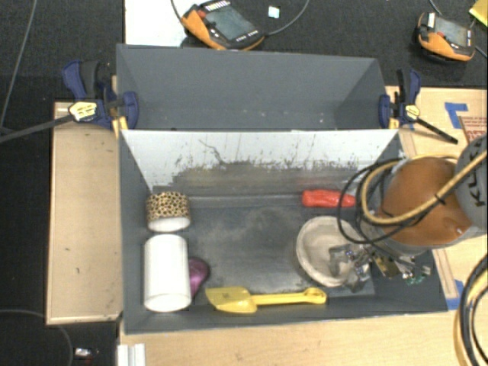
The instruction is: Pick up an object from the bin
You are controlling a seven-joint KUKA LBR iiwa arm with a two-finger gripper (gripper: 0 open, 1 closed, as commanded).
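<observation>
Layout of the bin (252,235), seen from above. Left: a small cup (168,210) behind a cylinder (168,273), with a rounded item (200,275) just beside the cylinder's right. Front centre: a toy shovel (263,299). Right: a bowl (313,252), with the gripper (351,269) over its right part. A long item (328,198) lies behind the bowl, near the back wall.

the bin (252,235) is viewed from above and somewhat to one side, its far wall toward the top. the whole bin is framed with some surround, and the arm (423,200) is caught at the right edge.
</observation>
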